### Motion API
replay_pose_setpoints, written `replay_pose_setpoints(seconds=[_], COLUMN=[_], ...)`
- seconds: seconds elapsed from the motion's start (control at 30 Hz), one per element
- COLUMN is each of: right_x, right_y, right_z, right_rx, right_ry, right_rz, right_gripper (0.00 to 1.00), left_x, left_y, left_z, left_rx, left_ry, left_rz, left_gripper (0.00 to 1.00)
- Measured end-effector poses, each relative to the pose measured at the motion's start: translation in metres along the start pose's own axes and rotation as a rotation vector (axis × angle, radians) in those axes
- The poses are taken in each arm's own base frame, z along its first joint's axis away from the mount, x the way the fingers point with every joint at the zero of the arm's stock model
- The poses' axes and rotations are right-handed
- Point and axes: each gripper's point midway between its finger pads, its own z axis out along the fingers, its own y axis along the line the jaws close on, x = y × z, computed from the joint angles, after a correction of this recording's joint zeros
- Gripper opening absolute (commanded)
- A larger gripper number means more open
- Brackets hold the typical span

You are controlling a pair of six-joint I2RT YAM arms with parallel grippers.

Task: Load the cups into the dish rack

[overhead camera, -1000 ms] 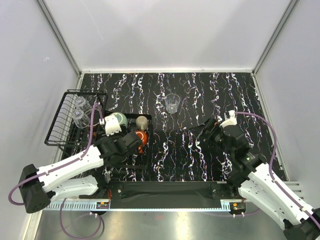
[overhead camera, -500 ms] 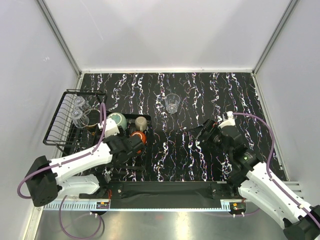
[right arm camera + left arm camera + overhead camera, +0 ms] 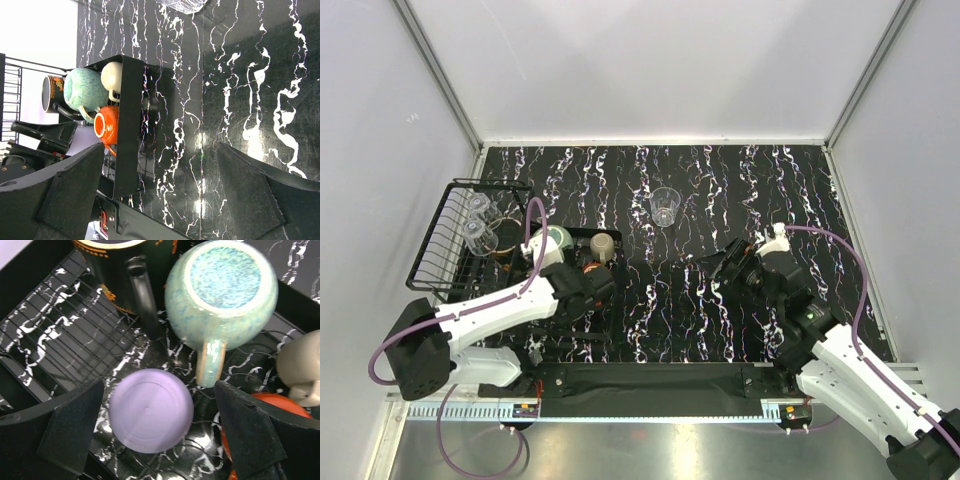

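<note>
Left wrist view, left claw [image 3: 160,422] wide astride lavender cup [image 3: 150,409], right claw [image 3: 160,150] agape, empty

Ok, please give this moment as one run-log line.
left arm: jaws open either side of lavender cup, upside down in dish rack | right arm: jaws open, empty | outside rack: clear glass on table

dish rack [image 3: 438,245] crowded with upturned cups [image 3: 151,410], narrow gaps between them, clear glass [image 3: 665,206] alone on open table [image 3: 760,180]
</note>
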Motion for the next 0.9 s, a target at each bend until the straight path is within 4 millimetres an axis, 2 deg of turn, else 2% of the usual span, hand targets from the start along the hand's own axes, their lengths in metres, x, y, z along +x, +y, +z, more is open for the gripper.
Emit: replay_pose_setpoints(seconds=[0.13,0.33,0.5,0.67,0.83,0.87,0.9], right_x=[0.0,0.002,0.005,-0.006,-0.026,-0.031,-0.034], right_y=[0.0,-0.002,-0.006,0.005,0.019,0.022,0.023], right_z=[0.0,0.001,0.012,0.032,0.069,0.078,0.086], right_rx=[0.001,0.008,0.07,0.132,0.213,0.228,0.248], right_ry=[0.002,0.006,0.051,0.085,0.092,0.092,0.093], right_rz=[0.001,0.0,-0.014,-0.053,-0.104,-0.114,-0.127], right_gripper=[1.0,1.0,1.0,1.0,1.0,1.0,0.99], left_x=[-0.003,-0.02,-0.036,-0.049,-0.058,-0.059,-0.06], left_y=[-0.007,-0.022,-0.035,-0.047,-0.047,-0.045,-0.043], left_z=[-0.006,-0.022,-0.038,-0.05,-0.06,-0.062,-0.064], left_rx=[0.017,0.067,0.102,0.123,0.162,0.176,0.192], left_ry=[0.015,0.022,0.029,0.035,0.042,0.046,0.052], left_rz=[-0.017,-0.039,-0.038,-0.113,-0.072,-0.046,-0.024], left_gripper=[0.99,0.99,0.99,0.99,0.98,0.93,0.83])
